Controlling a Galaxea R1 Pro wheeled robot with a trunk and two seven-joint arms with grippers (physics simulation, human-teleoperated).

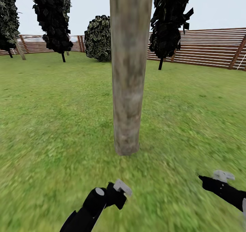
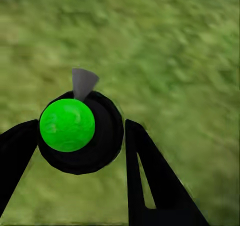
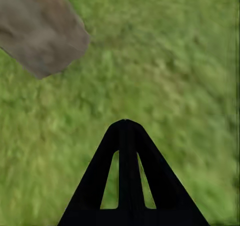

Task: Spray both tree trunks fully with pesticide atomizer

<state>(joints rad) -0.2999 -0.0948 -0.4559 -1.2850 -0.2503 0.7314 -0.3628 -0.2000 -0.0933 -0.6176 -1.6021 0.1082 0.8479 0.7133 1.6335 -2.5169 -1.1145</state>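
A thick mottled grey-brown tree trunk rises from the lawn straight ahead of me, and its base also appears in the right wrist view. My left gripper hangs low over the grass, a short way in front of the trunk's foot. In the left wrist view this gripper is shut on the pesticide atomizer, a round black body with a bright green cap and a small grey tip. My right gripper hovers over grass to the right, its fingers pressed together with nothing between them.
Green lawn spreads all around. A brown slatted fence runs along the back. Thin-trunked dark trees and a round leafy bush stand far behind the trunk.
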